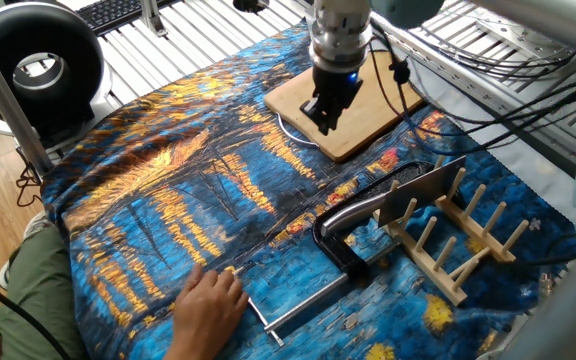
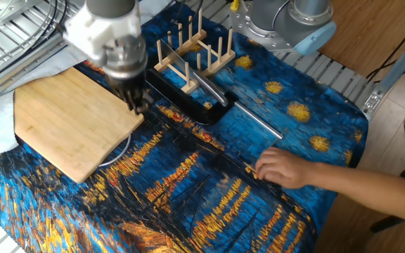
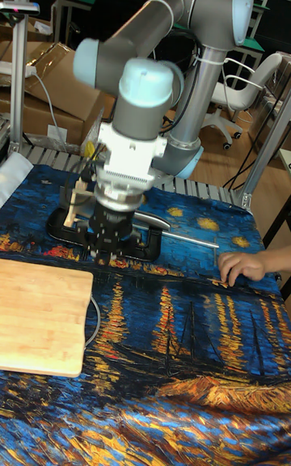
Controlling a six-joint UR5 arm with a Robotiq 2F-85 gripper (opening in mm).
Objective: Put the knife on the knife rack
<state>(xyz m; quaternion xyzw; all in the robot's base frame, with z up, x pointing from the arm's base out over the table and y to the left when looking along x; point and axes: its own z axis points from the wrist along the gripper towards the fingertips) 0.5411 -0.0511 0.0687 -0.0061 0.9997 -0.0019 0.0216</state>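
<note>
The knife (image 1: 420,187) stands on edge between the pegs of the knife rack (image 1: 460,238), and its shiny handle (image 1: 353,212) pokes out toward the black clamp. In the other fixed view the knife handle (image 2: 213,88) shows beside the knife rack (image 2: 192,49). My gripper (image 1: 325,112) hangs apart from both, above the near edge of the wooden cutting board (image 1: 353,95). The gripper (image 2: 138,102) looks slightly open with nothing in it. In the tall view the gripper (image 3: 105,252) hides most of the rack.
A black clamp (image 1: 343,245) with a thin steel rod (image 1: 298,305) lies against the rack. A person's hand (image 1: 211,303) rests on the blue cloth near the rod's end; the same hand (image 2: 283,169) shows in the other fixed view. A black ring light (image 1: 33,65) stands at the far left.
</note>
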